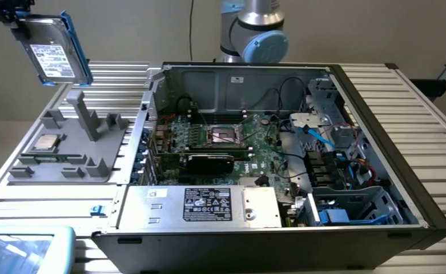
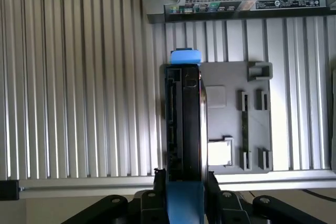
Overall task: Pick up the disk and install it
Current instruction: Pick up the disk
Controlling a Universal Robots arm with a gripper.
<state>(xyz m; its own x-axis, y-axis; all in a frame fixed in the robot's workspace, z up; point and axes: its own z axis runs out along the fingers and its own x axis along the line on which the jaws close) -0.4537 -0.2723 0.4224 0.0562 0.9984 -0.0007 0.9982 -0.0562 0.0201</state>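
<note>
Gripper [image 1: 21, 20] pinching disk [image 1: 53, 54] by one end, jaws clamped on its blue carrier. Disk hangs in the air, tilted, label facing out, at the exterior view's upper left, above grey holder [image 1: 74, 154] with chip [image 1: 46, 142] on it. Open PC case [image 1: 230, 154] just beside holder, toward the exterior view's right, both on slatted table [image 1: 405, 103]. In wrist view disk is edge-on over holder.
</note>
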